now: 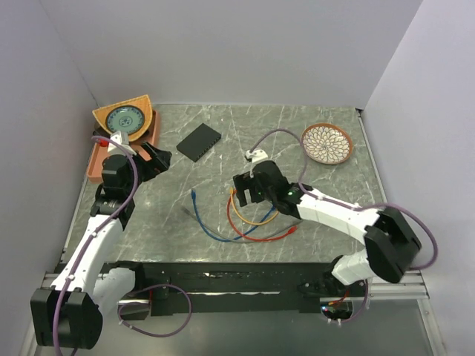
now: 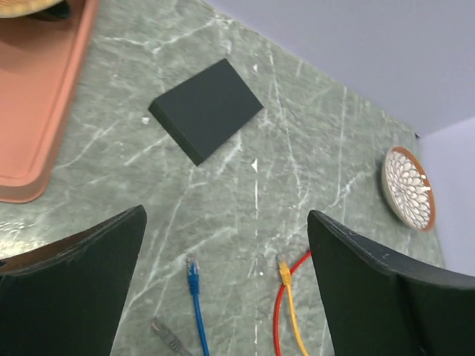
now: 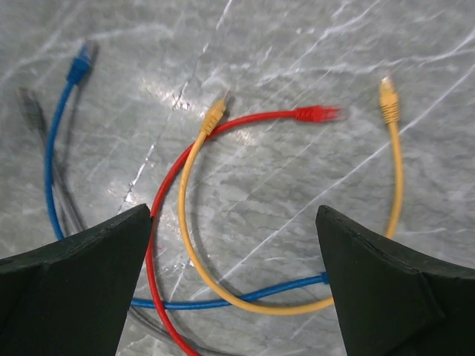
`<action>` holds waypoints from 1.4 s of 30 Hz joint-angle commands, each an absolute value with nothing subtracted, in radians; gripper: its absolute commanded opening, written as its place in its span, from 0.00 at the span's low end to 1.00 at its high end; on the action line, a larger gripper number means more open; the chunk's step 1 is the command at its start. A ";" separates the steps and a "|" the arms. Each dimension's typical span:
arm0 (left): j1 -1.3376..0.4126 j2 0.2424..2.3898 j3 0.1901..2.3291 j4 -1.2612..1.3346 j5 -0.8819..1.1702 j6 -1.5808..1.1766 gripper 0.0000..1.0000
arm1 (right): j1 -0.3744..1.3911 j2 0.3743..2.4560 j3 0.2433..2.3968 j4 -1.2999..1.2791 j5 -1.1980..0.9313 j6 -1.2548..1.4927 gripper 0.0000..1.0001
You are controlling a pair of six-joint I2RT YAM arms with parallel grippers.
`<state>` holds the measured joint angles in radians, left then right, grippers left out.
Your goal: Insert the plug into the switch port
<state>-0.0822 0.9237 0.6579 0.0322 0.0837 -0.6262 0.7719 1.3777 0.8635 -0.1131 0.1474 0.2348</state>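
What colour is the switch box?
Switch box: matte black, clearest in the left wrist view.

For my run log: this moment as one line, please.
left gripper open, empty | right gripper open, empty, over loose coloured cables | flat matte-black rectangular box untouched

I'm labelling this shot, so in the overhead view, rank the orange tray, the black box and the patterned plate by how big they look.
Largest to smallest:
1. tray, even though an arm and another item cover part of it
2. plate
3. box, clearly smaller than the plate
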 commanded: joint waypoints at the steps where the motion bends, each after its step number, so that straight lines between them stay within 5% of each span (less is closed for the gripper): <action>1: -0.080 0.934 0.673 0.100 0.163 -0.652 0.96 | 0.779 1.453 0.949 -0.104 0.126 0.287 1.00; 10: -0.080 0.995 0.676 0.140 0.232 -0.678 0.96 | 0.793 1.684 1.081 -0.141 0.022 0.357 0.99; 16: -0.080 1.035 0.696 0.129 0.250 -0.673 0.96 | 0.796 1.795 1.143 -0.162 0.005 0.379 0.86; 21: -0.080 1.045 0.699 0.123 0.250 -0.670 0.96 | 0.795 1.841 1.146 -0.141 -0.052 0.388 0.67; 24: -0.080 1.049 0.698 0.120 0.245 -0.669 0.96 | 0.796 1.859 1.154 -0.141 -0.061 0.390 0.37; 25: -0.080 1.052 0.701 0.118 0.245 -0.669 0.96 | 0.795 1.859 1.155 -0.147 -0.057 0.391 0.20; 28: -0.080 1.058 0.700 0.120 0.250 -0.670 0.96 | 0.795 1.833 1.143 -0.147 -0.043 0.394 0.07; 42: -0.080 1.063 0.693 0.167 0.334 -0.704 0.96 | 0.795 1.602 1.169 -0.239 -0.020 0.264 0.00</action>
<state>-0.0822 1.0595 0.6586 0.1127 0.2848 -0.6720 0.7879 1.7226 1.1103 -0.2207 -0.0338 0.3412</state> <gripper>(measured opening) 0.962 0.087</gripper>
